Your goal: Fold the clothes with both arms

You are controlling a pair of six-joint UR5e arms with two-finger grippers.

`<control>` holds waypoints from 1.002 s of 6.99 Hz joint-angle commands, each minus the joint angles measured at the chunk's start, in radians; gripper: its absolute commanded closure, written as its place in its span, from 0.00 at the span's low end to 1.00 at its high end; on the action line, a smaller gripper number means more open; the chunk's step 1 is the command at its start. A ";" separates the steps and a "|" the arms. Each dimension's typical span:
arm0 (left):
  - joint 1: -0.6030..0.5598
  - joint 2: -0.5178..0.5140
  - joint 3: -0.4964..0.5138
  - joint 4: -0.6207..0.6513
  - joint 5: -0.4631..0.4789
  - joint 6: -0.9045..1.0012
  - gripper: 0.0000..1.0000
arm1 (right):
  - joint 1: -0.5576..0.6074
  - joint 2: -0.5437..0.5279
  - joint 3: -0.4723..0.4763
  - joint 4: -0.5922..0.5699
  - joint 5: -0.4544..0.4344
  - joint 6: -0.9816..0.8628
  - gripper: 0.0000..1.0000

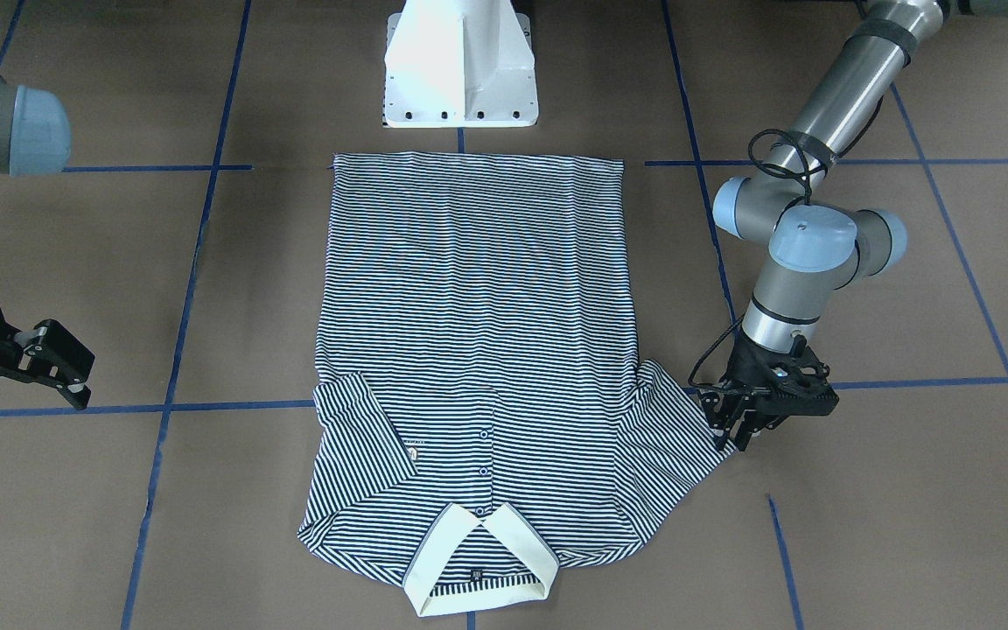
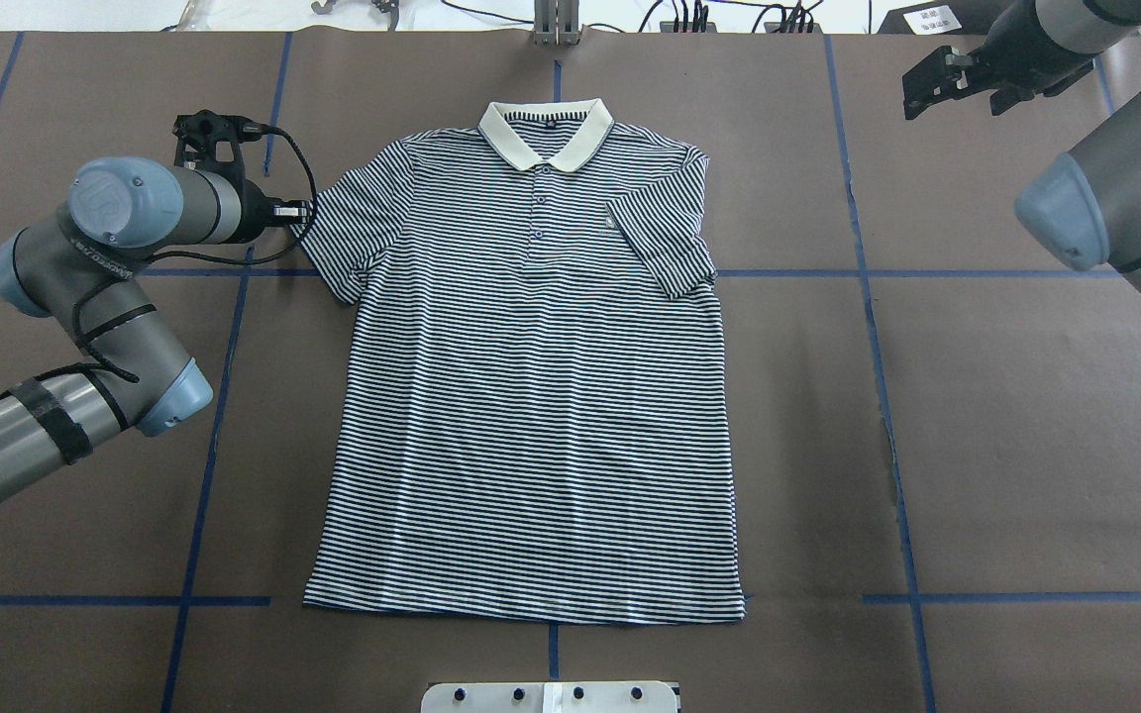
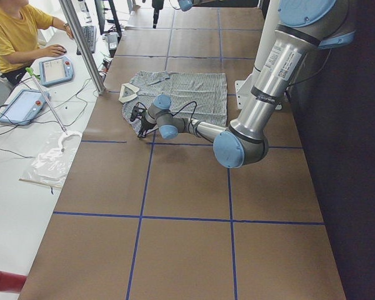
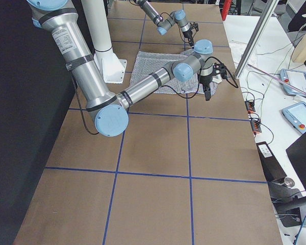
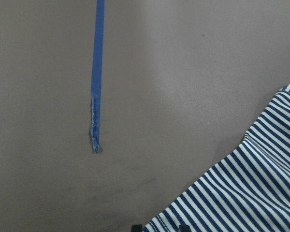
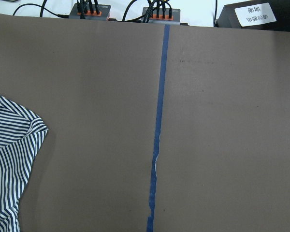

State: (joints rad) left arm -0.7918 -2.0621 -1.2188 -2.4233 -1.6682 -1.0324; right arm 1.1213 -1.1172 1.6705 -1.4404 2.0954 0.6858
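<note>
The striped polo shirt (image 1: 478,332) lies flat, front up, with its cream collar (image 2: 546,134) at the table's far side. Its sleeve on my right side is folded in over the chest (image 2: 660,248). My left gripper (image 1: 734,442) is low at the outer hem of the other sleeve (image 2: 333,238), which still lies flat. Its fingers are close together with the hem (image 5: 159,223) between them. My right gripper (image 1: 75,376) is open and empty, off to the side of the shirt and above the table; it also shows in the overhead view (image 2: 927,87).
The white pedestal base (image 1: 460,66) stands just behind the shirt's bottom hem. Blue tape lines (image 2: 224,327) cross the brown table. An operator in yellow (image 3: 12,31) sits at a side desk with tablets. Cables and plugs (image 6: 121,9) run along the far edge.
</note>
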 commanded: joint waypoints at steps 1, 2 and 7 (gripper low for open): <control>0.003 -0.001 0.001 0.000 0.004 0.000 0.65 | 0.000 -0.001 0.000 0.000 0.000 0.000 0.00; 0.005 0.000 0.001 0.000 0.004 0.000 0.65 | 0.000 -0.001 0.000 0.000 0.000 0.000 0.00; 0.019 -0.001 -0.004 0.001 0.004 0.000 1.00 | 0.000 -0.004 0.000 0.000 0.000 0.000 0.00</control>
State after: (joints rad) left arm -0.7784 -2.0622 -1.2191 -2.4238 -1.6645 -1.0324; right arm 1.1213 -1.1202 1.6705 -1.4404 2.0954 0.6857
